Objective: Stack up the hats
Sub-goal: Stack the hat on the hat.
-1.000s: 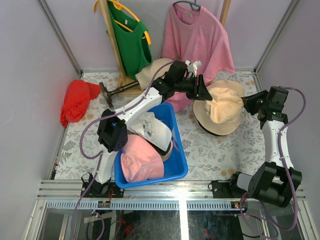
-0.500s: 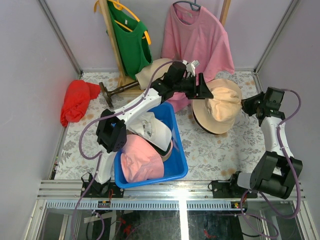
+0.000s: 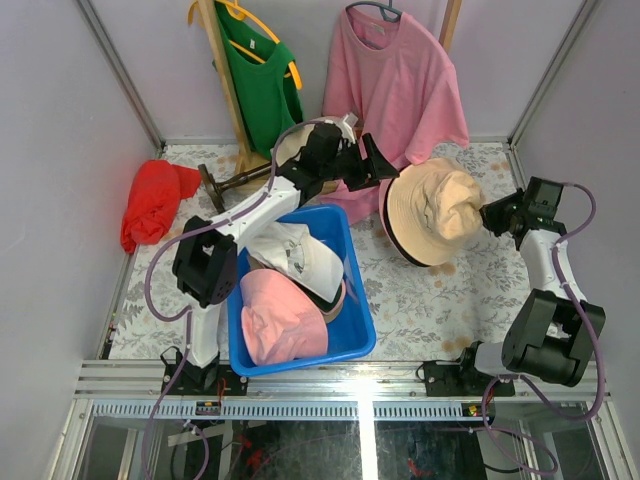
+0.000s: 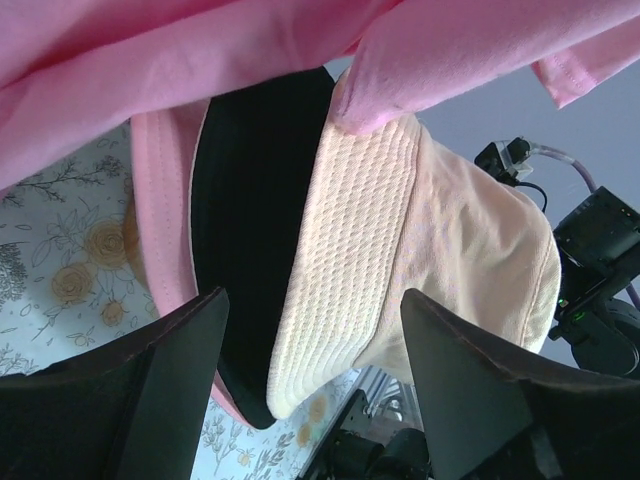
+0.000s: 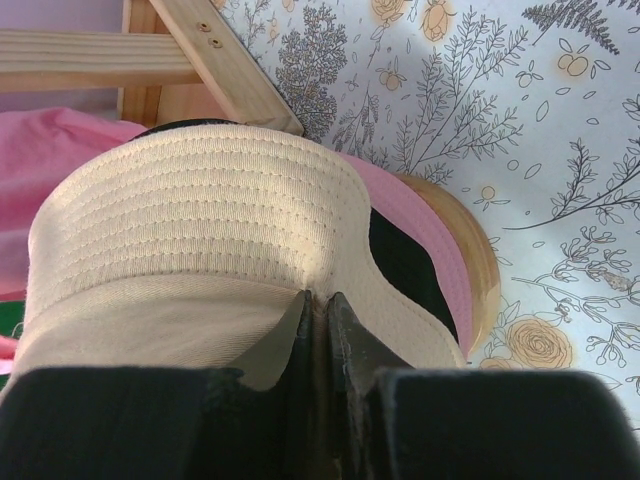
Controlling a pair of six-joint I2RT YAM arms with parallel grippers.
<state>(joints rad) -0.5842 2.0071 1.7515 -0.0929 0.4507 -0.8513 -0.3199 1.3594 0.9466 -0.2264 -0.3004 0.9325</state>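
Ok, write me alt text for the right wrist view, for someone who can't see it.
The right end effector pinches a fold of a tan bucket hat, which fills most of the view. Under it show the edges of a pink hat and a black hat, on a floral table cover, with a wooden stand behind.

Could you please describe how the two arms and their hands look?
The left arm and right arm have white links, black joints and loose lilac cables. The left hand and right hand are black, with broad wedge-shaped fingers.
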